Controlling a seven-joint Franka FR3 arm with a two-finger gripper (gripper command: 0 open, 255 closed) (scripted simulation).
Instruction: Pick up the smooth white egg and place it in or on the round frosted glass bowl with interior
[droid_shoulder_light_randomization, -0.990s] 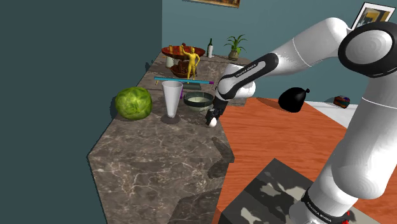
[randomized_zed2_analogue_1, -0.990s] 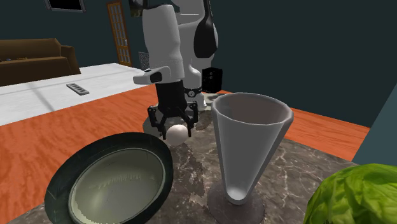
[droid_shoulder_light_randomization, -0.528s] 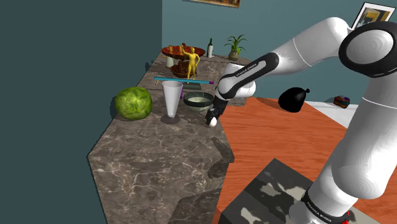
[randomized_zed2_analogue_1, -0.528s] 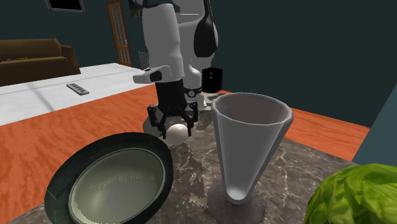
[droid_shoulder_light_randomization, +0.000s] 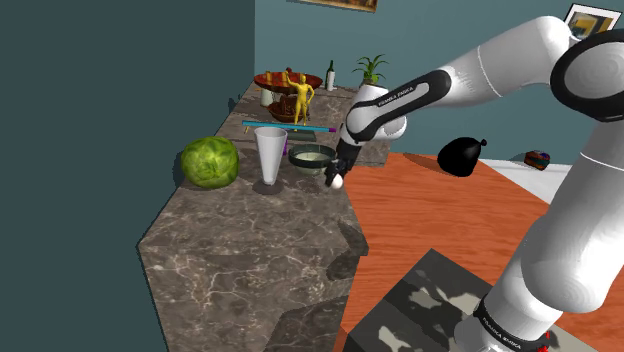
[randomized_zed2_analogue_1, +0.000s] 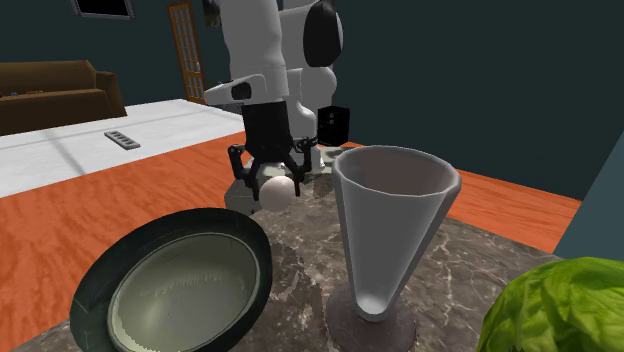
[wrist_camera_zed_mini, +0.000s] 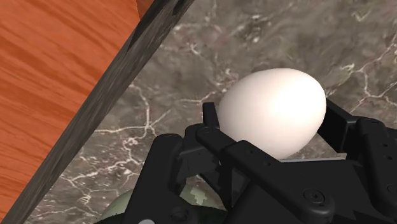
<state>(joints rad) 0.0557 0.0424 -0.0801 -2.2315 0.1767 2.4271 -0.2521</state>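
1. Dark and blotched with pale patches, the stand (droid_shoulder_light_randomization: 430, 300) sits at the lower right of the shoulder view. The white arm (droid_shoulder_light_randomization: 470, 80) climbs the right edge from it and bends back toward the upper middle.
2. A brown-grey marble counter (droid_shoulder_light_randomization: 240, 260) runs from the bottom middle up through the frame, with the orange floor (droid_shoulder_light_randomization: 440, 220) along its right side.
3. At mid-frame, by the counter's right edge, the black gripper (droid_shoulder_light_randomization: 337, 178) points downward with its fingers closed around the white egg (droid_shoulder_light_randomization: 337, 183). In the wrist view the egg is pinched on both sides between the two fingers, with veined stone and the counter's edge behind it. It seems to hang slightly above the stone, though the gap is hard to judge.
4. Just behind the gripper, up and to the left, the bowl (droid_shoulder_light_randomization: 308, 163) stands on the counter, dark-rimmed and pale inside, near the egg but apart from it. In the second exterior view the bowl lies at the lower left, with the held egg above it near the frame's middle.
5. Left of the bowl a pale cone-shaped glass (droid_shoulder_light_randomization: 269, 155) stands upright on its foot. Left of that is a green cabbage (droid_shoulder_light_randomization: 210, 162).
6. Farther back a thin teal rod (droid_shoulder_light_randomization: 288, 126) lies across the counter. Behind it is a yellow figurine (droid_shoulder_light_randomization: 299, 97), and a potted plant (droid_shoulder_light_randomization: 371, 72) stands in the upper middle.
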